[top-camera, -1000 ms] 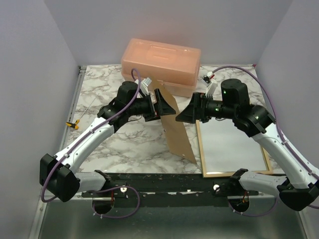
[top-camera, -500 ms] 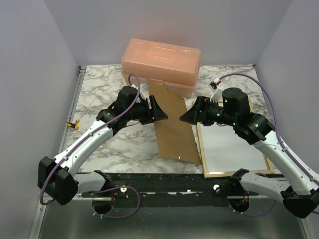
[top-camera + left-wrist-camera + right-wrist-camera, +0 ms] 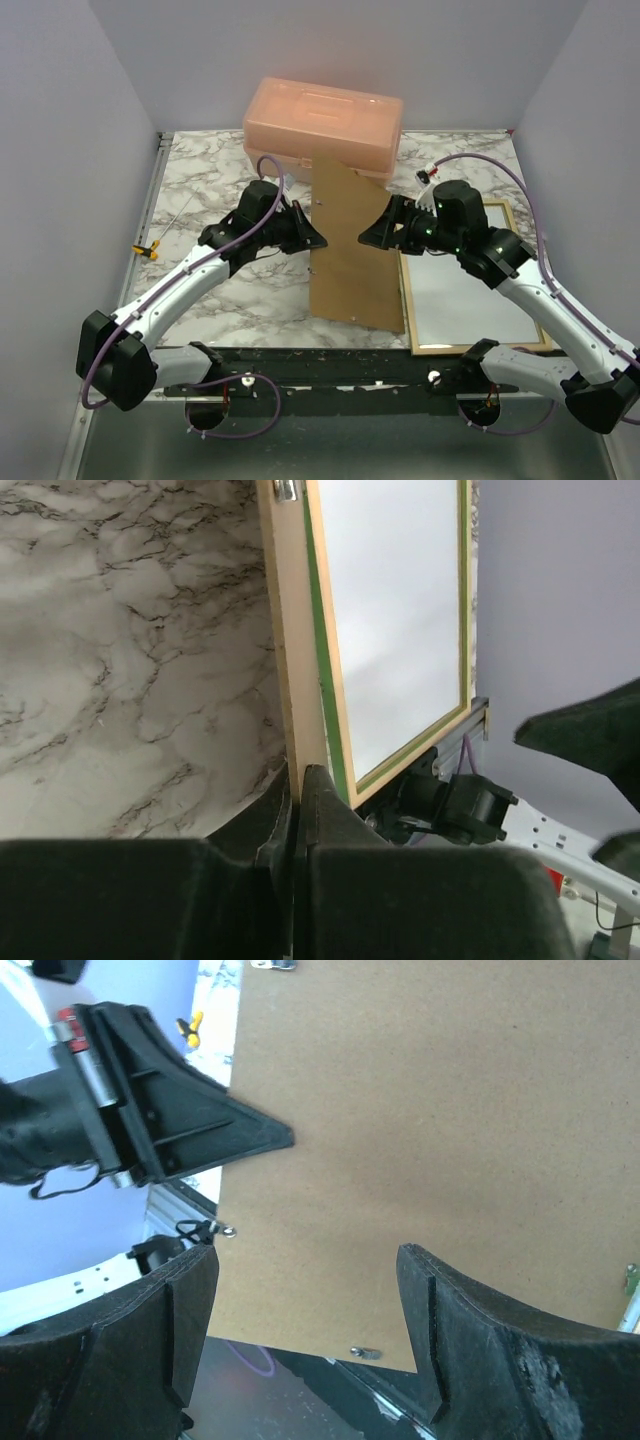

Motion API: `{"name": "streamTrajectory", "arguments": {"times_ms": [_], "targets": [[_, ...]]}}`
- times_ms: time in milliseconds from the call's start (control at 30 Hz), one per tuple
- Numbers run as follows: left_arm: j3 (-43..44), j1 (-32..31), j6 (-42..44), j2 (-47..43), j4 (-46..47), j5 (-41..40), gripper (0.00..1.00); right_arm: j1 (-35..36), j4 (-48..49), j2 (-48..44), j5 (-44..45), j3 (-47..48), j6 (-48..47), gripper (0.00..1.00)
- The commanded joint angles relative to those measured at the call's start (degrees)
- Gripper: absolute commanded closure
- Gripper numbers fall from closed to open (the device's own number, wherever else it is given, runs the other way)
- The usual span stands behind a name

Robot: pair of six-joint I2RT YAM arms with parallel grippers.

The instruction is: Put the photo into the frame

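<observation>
A plain brown backing board (image 3: 350, 255) stands tilted over the middle of the table. My left gripper (image 3: 318, 238) is shut on its left edge, and the left wrist view shows the jaws pinched on the thin tan edge (image 3: 290, 680). My right gripper (image 3: 368, 238) hovers open at the board's right side; its fingers (image 3: 180, 1310) stand wide before the board's face (image 3: 430, 1130), not touching it. The frame (image 3: 480, 347) lies flat at the right, pale wood up, with green along its inner edge (image 3: 325, 680). A pale glossy sheet (image 3: 465, 295) fills it. I cannot tell whether that sheet is the photo.
A peach plastic box (image 3: 325, 125) stands at the back, just behind the board's top edge. A small yellow clip (image 3: 148, 250) lies by the table's left rail. Pale grey walls close in on both sides. Small metal tabs (image 3: 362, 1352) sit along the board's edges.
The left gripper closed onto the board's edge. The board turned to show more of its face to the camera, its top still near the box. The right gripper stayed open and shifted slightly.
</observation>
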Motion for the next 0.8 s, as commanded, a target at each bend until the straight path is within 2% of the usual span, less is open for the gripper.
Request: {"name": "streamTrajectory", "arguments": {"times_ms": [0, 167, 500, 767], "targets": [[-0.4, -0.3, 1.8, -5.0, 0.1, -5.1, 1.0, 0.0, -3.3, 2.1, 5.0, -0.2, 0.2, 0.21], [0.3, 0.4, 2.0, -13.4, -3.3, -10.0, 1.0, -0.3, -7.1, 3.9, 10.8, -1.6, 0.0, 0.22], [7.8, 0.7, 4.1, -28.4, -13.7, -21.6, 1.0, -2.4, -10.8, 10.0, 20.7, -8.5, 0.3, 0.26], [8.4, 0.7, 3.4, -34.0, -10.1, -18.1, 1.0, -2.3, -9.4, 19.0, 22.6, -12.5, -0.2, 0.32]]}}
